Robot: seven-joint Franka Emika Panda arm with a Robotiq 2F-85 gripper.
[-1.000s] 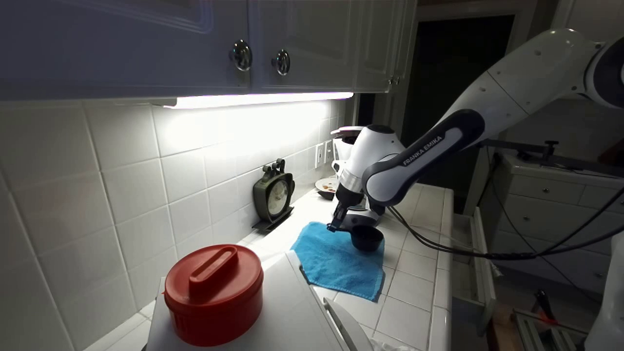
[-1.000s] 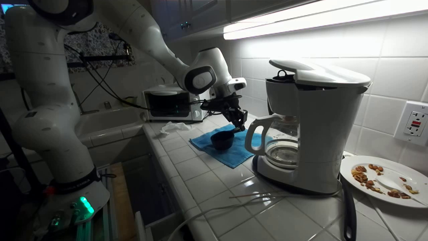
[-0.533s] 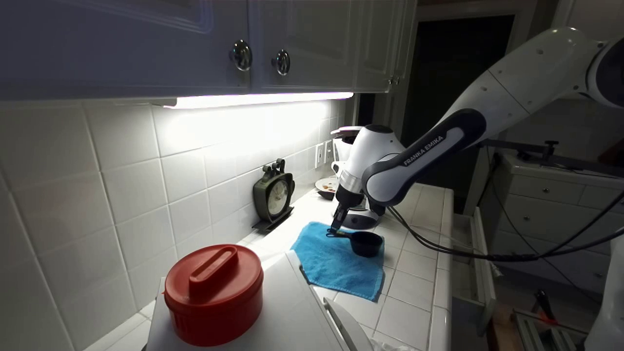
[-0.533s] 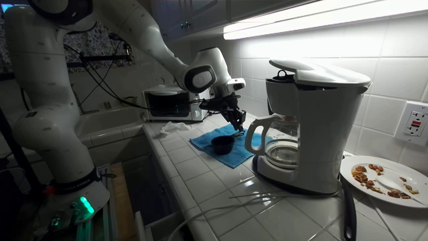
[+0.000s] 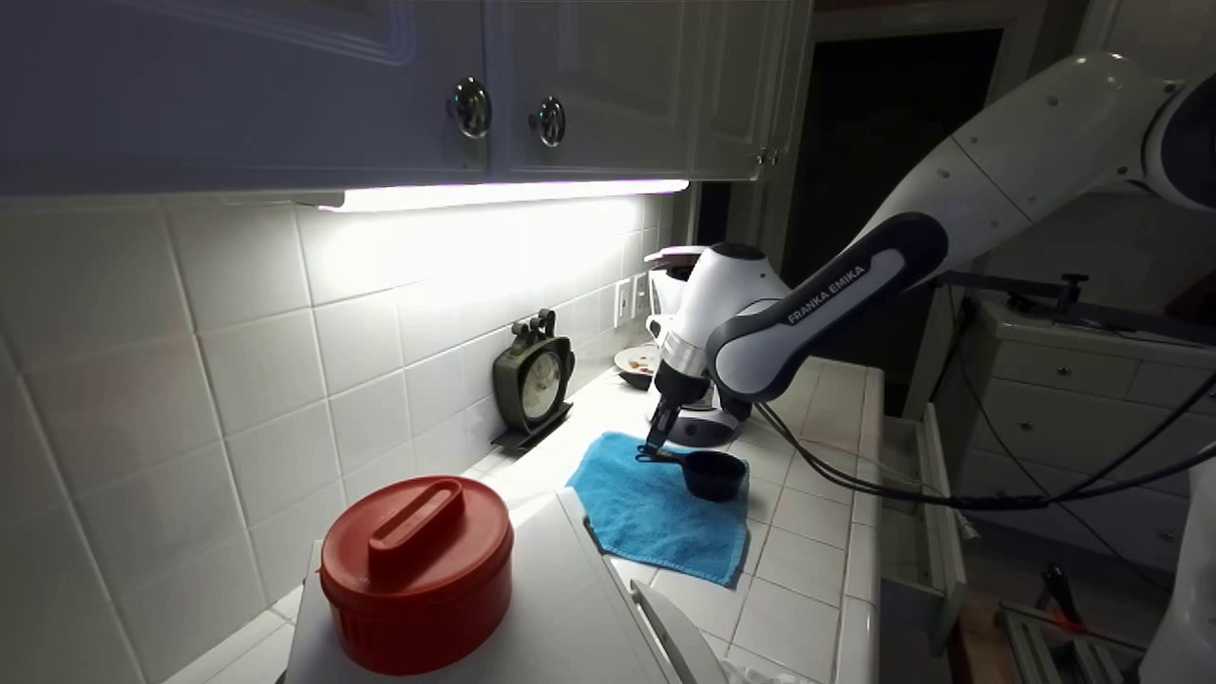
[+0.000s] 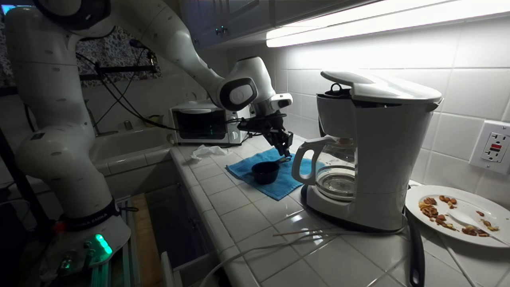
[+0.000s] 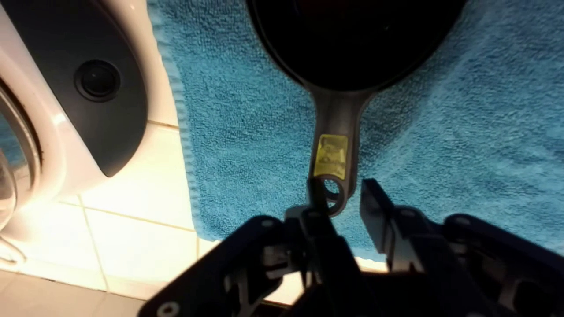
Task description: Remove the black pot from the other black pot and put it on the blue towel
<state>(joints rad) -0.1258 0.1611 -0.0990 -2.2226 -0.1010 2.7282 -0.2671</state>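
A black pot (image 5: 714,477) sits upright on the blue towel (image 5: 655,527); both also show in the other exterior picture, the pot (image 6: 265,172) on the towel (image 6: 279,190). In the wrist view the pot (image 7: 352,48) is at the top, its handle (image 7: 337,114) pointing down toward me with a yellow label. A second edge and hole show under the handle end, as if another handle lies beneath; a second pot is not clear. My gripper (image 7: 343,182) is open, its fingers on either side of the handle end. The gripper (image 5: 650,446) is low over the towel (image 7: 246,145).
A white coffee maker (image 6: 386,159) stands close beside the towel, with a plate of nuts (image 6: 458,211) beyond. A green scale (image 5: 534,380) stands by the wall. A red lidded container (image 5: 418,579) sits on the toaster oven (image 6: 203,123). Crumpled paper (image 6: 208,151) lies near it.
The gripper has stayed partly open on the handle. The pot has dropped slightly and settled level on the towel within the first half second. The arm has barely moved.
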